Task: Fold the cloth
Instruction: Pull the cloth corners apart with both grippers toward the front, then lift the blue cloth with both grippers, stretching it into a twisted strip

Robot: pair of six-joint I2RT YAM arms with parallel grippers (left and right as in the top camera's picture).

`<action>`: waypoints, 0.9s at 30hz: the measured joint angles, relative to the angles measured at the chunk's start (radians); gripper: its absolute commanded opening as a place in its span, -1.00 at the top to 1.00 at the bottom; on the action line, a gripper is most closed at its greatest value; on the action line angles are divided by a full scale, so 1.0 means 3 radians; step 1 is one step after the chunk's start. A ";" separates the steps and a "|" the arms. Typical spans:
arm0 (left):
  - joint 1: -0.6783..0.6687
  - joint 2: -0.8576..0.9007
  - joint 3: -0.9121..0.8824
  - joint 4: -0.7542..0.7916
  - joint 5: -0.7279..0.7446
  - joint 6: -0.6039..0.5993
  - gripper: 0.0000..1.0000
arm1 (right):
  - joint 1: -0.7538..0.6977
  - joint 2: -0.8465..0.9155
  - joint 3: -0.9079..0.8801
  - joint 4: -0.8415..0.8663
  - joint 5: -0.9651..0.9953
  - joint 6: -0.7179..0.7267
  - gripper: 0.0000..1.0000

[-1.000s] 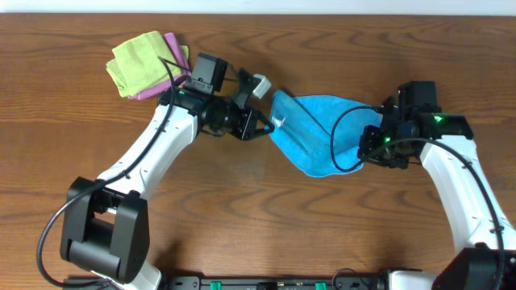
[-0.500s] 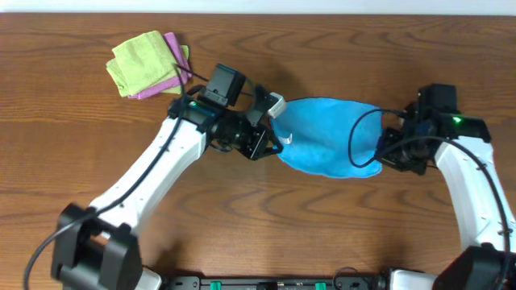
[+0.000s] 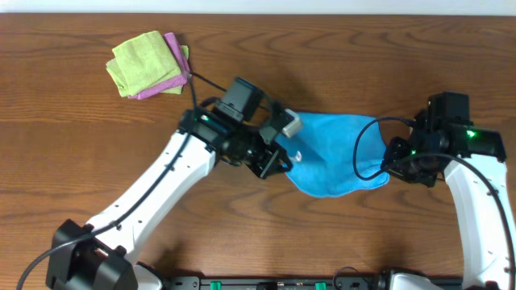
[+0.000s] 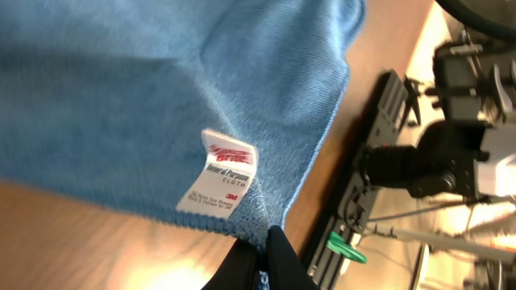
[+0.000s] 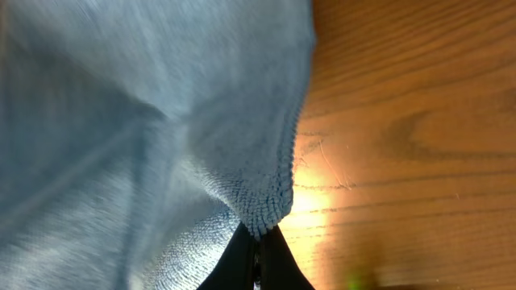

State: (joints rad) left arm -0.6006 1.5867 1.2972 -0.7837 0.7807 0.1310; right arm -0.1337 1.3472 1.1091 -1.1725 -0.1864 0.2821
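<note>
Left jaws are pinched shut on one corner of the bright blue cloth, just beside its small white tag. Right jaws are closed on the opposite corner, gripping the fuzzy hem (in the wrist view the tips press together with cloth caught between them).

The cloth spans between the two grips over the middle of the bench, somewhat toward the right edge. Its lower border bows toward the near edge.

From overhead, bare wood lies open around it: a broad strip up to the far edge and a narrower strip down to the near edge. A lime-green cloth and a pink cloth sit stacked near the far left corner, well apart.

Only the left wrist view shows the tag's printed lettering. Only the overhead view shows the left arm and the right arm together.
</note>
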 measured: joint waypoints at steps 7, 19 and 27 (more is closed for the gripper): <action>-0.0149 0.0000 0.0000 -0.0008 0.0000 -0.0027 0.88 | 0.0000 -0.0050 0.0000 -0.0095 0.0001 -0.0001 0.97; -0.0123 -0.0004 0.0014 0.0168 -0.0731 -0.0102 0.88 | -0.0001 -0.0050 0.0018 0.0361 -0.0155 -0.0005 0.96; 0.0102 -0.0005 0.0401 0.0031 -0.1033 -0.0086 0.88 | 0.0001 -0.0051 0.0683 0.0390 -0.0203 -0.0006 0.96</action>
State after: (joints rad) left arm -0.5701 1.5852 1.4174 -0.7746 0.4709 0.1051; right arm -0.1333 1.3319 1.3140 -1.0554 -0.2474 0.2802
